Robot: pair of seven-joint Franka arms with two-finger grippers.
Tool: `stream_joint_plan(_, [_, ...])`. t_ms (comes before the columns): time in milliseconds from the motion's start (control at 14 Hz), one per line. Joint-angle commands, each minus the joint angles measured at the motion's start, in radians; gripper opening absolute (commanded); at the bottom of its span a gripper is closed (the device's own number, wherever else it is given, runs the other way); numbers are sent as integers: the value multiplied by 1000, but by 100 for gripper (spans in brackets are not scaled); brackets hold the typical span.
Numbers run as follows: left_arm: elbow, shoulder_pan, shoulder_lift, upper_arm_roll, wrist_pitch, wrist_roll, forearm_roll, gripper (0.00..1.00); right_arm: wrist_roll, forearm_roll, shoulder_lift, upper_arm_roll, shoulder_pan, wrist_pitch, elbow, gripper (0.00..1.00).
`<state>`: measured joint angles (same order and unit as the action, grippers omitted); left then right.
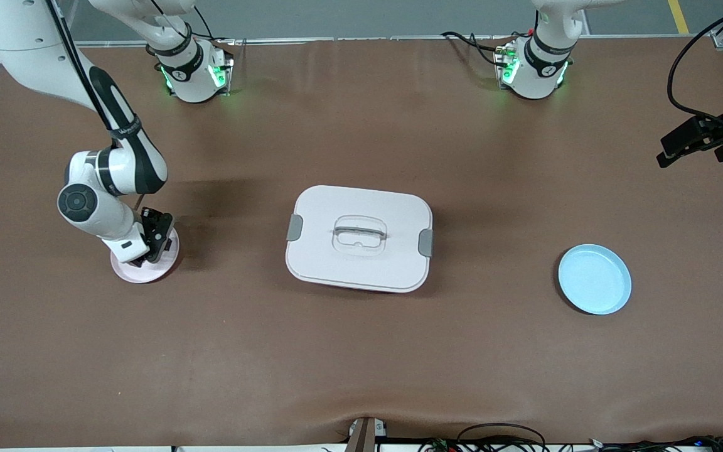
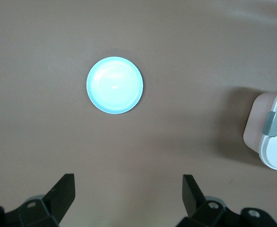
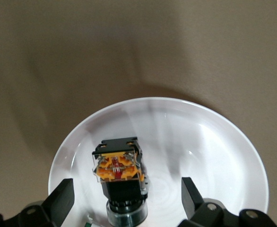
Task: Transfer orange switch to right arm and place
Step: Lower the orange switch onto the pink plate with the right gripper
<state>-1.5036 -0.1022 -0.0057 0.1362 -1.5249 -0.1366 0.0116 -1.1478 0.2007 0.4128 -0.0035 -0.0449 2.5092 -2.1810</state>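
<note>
The orange switch (image 3: 120,176), a small black block with an orange band, rests on a pale pink plate (image 3: 214,156) toward the right arm's end of the table. My right gripper (image 3: 126,188) is low over that plate (image 1: 140,269), open, with a finger on each side of the switch and a gap to both. In the front view the right gripper (image 1: 155,241) hides the switch. My left gripper (image 1: 681,143) waits in the air over the left arm's end of the table, open and empty (image 2: 129,183).
A white lidded box (image 1: 359,238) with grey clips and a handle sits mid-table; its corner (image 2: 272,137) shows in the left wrist view. A light blue plate (image 1: 594,279) lies bare toward the left arm's end (image 2: 115,85). Cables run along the table's near edge.
</note>
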Motion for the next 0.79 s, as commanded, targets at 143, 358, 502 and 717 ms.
stream_joint_plan(143, [-12,-7,-22,5,-6,6,2,100,276,2,-57,14,-23,-99,13,100])
stream_joint_plan(358, [-7,-8,-23,3,-6,11,2,100,477,-46,-63,14,-23,-96,15,100])
stream_joint_plan(502, [-9,-8,-23,5,-1,11,2,100,671,-52,-71,14,-36,-93,13,100])
stream_joint_plan(717, [-10,-8,-23,6,2,9,2,100,914,-53,-72,14,-39,-69,21,100])
